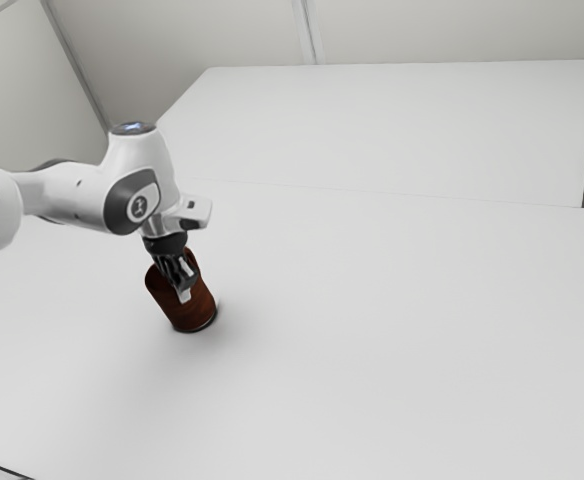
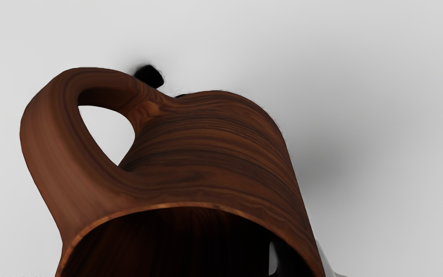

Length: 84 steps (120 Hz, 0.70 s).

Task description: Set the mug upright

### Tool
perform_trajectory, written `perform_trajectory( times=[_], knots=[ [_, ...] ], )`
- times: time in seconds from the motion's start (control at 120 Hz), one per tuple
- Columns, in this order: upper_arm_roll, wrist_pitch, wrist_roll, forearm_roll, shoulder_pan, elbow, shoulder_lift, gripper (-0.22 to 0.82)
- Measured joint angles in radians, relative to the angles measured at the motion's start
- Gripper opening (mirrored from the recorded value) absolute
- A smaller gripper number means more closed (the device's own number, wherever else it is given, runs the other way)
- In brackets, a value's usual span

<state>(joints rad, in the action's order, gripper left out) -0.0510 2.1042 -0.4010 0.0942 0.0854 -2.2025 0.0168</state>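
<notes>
The mug (image 1: 194, 312) is left of centre in the frame of the exterior view, mouth up and base toward the table (image 1: 372, 300). It slants there, its mouth nearer the left edge; how much of that is a true lean and how much the camera's angle, I cannot tell. Nor can I tell whether the base sits flat.

The gripper (image 1: 184, 290) is closed on the mug's wall, parted only by its thickness: in the lower right of the wrist view one finger (image 2: 273, 258) is inside the rim (image 2: 202, 204) and the other outside. That grip probably serves to steer the tilt from the mouth while the base stays low. The handle (image 2: 44, 154), at the left of the wrist view, is out of the pinch. This fits a mug being eased up onto its base as well as one stood up and not yet let go.

The table is plain white, with soft shadow around the mug. Beyond a thin seam, a pale slab (image 1: 392, 125) spans the upper right, backed by off-white walls (image 1: 442, 30).
</notes>
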Motion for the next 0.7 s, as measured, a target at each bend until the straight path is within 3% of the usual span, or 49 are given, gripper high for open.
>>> perform_trajectory(
  times=[0.075, 0.233, 0.358, 0.5, 0.7],
  knots=[
    [-0.001, 0.004, 0.018, 0.002, 0.000, -0.002, 0.008, -0.15],
    [-0.001, 0.005, 0.044, -0.007, -0.008, -0.008, 0.002, 0.20],
    [-0.003, -0.002, 0.059, -0.014, -0.012, -0.006, -0.041, 0.38],
    [-0.007, -0.031, 0.071, -0.027, -0.012, 0.041, -0.091, 0.49],
    [-0.007, -0.111, 0.090, -0.082, -0.009, 0.222, -0.071, 0.56]
  ],
)
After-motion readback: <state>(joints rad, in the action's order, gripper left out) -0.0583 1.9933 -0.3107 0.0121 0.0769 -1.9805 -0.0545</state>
